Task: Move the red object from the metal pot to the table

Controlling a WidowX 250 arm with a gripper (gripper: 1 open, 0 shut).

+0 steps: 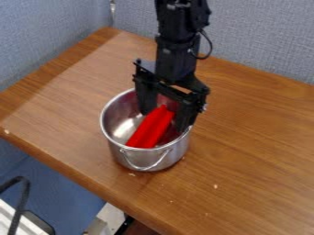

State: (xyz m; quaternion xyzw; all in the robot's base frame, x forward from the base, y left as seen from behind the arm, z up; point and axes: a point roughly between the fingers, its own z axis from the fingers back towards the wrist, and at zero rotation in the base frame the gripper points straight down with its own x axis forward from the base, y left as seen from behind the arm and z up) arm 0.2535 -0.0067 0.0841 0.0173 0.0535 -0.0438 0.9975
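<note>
The metal pot [123, 147] stands on the brown wood table [258, 156], near its front edge. Inside it lies the red object [150, 129], a flat bright bar leaning from the pot's floor up toward the far rim. My gripper [167, 108] hangs straight down over the pot, open, with its black fingers [143, 97] reaching past the rim on either side of the bar's upper end. Whether the fingers touch the bar I cannot tell.
A grey-blue wall [73, 23] backs the table at the rear. The table's rounded front edge [73, 179] runs close beside the pot, with floor and a dark cable [15, 197] below it.
</note>
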